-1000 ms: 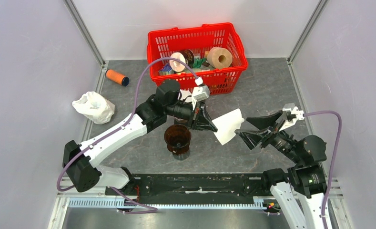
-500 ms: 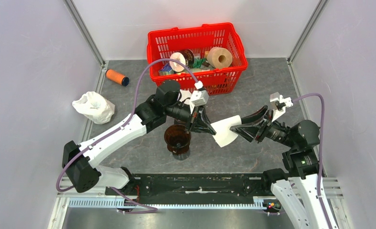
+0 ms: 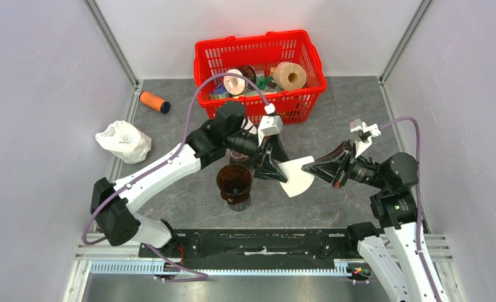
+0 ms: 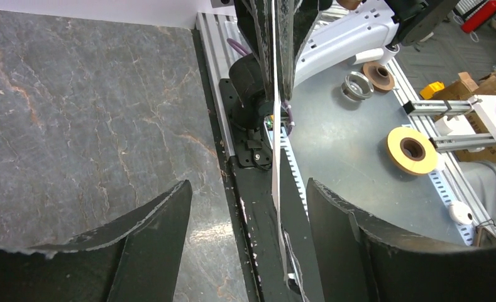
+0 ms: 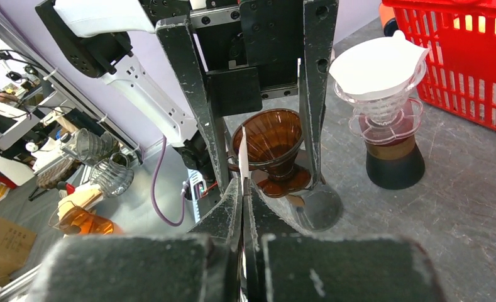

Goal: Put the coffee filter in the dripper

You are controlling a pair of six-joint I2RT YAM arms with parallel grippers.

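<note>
we are judging the coffee filter [image 3: 297,177] light, limp, crease-prone: beside the brown dripper [image 3: 234,179] the right gripper [image 3: 313,168] is clenching its rim, the left gripper [image 3: 278,171] gaping around it.

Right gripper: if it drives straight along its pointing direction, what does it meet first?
Likely the left gripper, open around the coffee filter that the right gripper pinches. The brown dripper lies beyond and lower; depth is unclear.

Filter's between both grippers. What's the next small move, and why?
Probably close the left gripper on the filter again: its jaws stand open around it, while the right gripper is shut on it. That frees the right gripper to let go.
</note>
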